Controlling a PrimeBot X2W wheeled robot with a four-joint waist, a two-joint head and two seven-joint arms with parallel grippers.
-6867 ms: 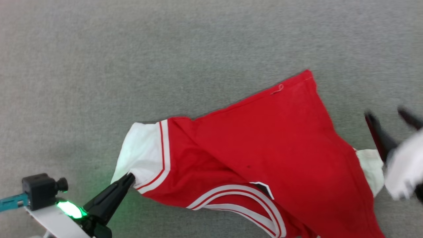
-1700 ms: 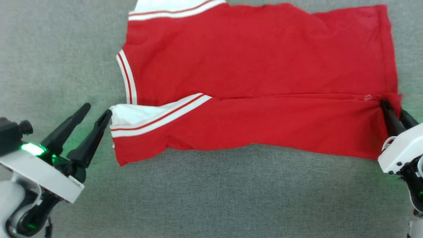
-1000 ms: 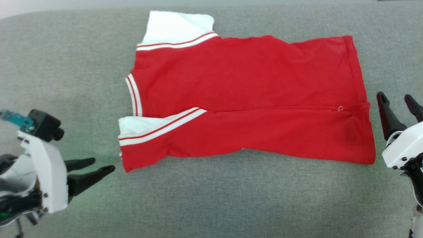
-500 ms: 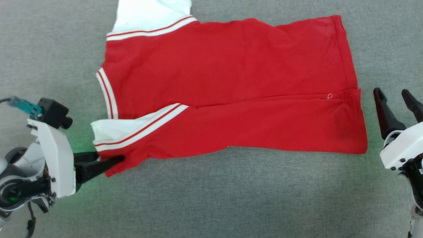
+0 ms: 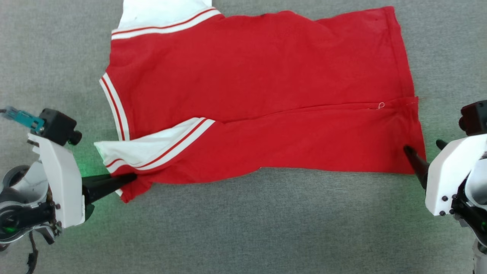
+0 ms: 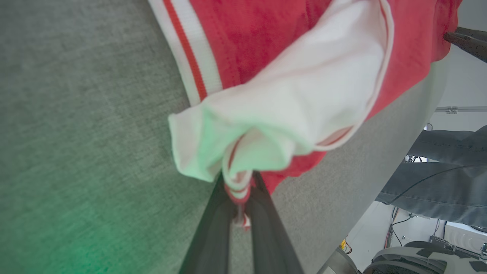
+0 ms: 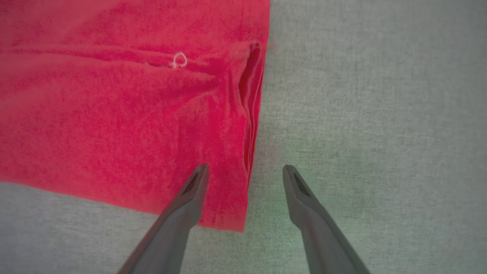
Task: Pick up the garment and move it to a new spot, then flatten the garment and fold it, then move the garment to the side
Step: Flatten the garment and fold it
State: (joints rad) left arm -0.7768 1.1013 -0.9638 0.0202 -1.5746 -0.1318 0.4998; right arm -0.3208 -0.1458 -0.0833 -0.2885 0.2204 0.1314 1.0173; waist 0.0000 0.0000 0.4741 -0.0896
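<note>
The garment [image 5: 266,95], a red jersey with white sleeves and striped trim, lies spread on the grey surface with its near half folded over. My left gripper [image 5: 131,177] is shut on the near-left corner. In the left wrist view its fingers [image 6: 213,228] pinch the bunched white sleeve [image 6: 304,95] and its red-striped edge. My right gripper [image 5: 425,147] is open at the near-right corner. In the right wrist view the gripper [image 7: 245,169] straddles the hem: one finger lies over the red cloth [image 7: 114,114], the other over bare surface.
Grey fabric surface [image 5: 243,228] extends all around the garment. In the left wrist view its edge drops off at the right, where grey-blue cloth [image 6: 437,179], perhaps a person's trouser leg, and cables show. A dark finger [image 6: 468,42] of the right gripper shows at top right.
The left gripper's jaws have shut on the near-left corner, and the sleeve has bunched there. The right gripper has moved in from beside the hem to the near-right corner. The camera has shifted slightly.
</note>
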